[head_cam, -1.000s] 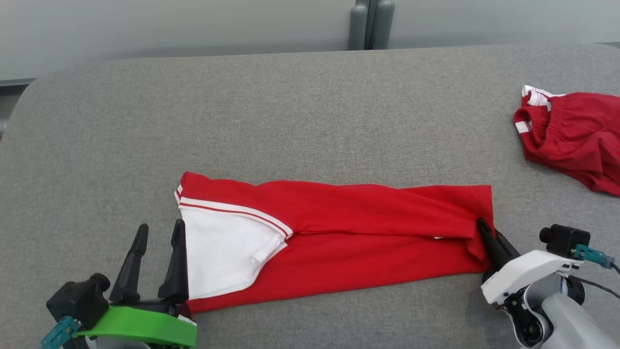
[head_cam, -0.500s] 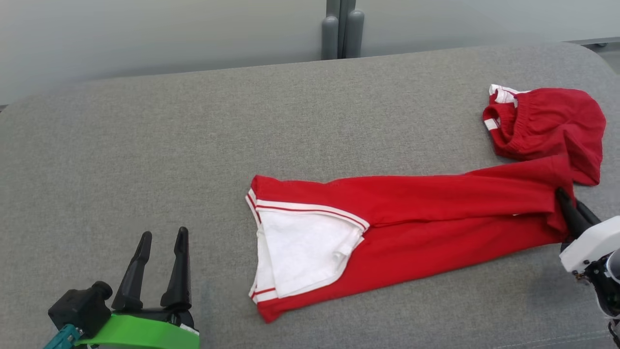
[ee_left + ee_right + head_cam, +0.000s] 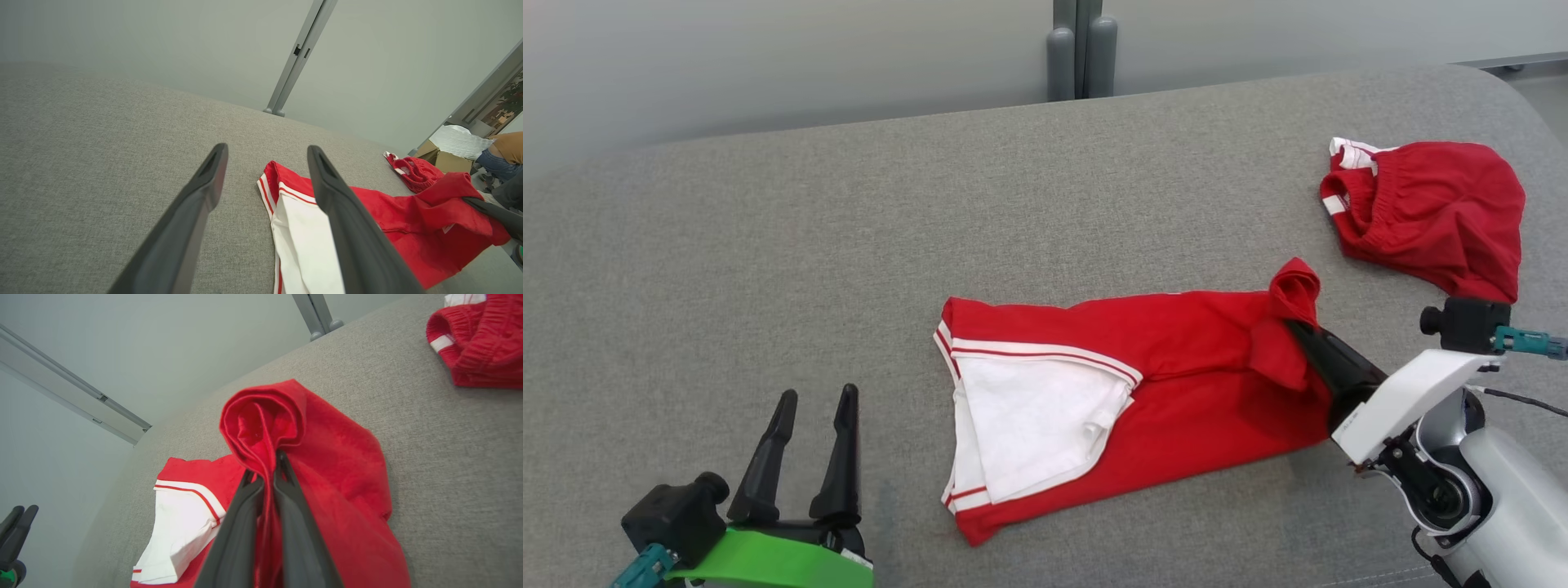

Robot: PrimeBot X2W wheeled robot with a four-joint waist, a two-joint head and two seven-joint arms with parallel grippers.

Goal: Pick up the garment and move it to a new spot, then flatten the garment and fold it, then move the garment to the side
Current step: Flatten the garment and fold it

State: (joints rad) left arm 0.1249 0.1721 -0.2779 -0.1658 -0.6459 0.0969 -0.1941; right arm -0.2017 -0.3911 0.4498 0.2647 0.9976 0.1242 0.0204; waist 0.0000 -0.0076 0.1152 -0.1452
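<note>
Right hand (image 3: 1293, 327) has carried the right end of the red jersey (image 3: 1176, 384) leftward, pinched and lifted; the rest lies flat, centre of the grey surface (image 3: 768, 245). Left hand (image 3: 818, 394) wide, empty, near left.

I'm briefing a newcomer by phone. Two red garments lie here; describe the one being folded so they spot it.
On the grey padded table, look front and centre. The garment lies there, its right end pinched in the right gripper. Unlike the crumpled red heap at the far right, it shows a large white panel.

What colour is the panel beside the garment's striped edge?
White panel, clearest in the head view.
</note>
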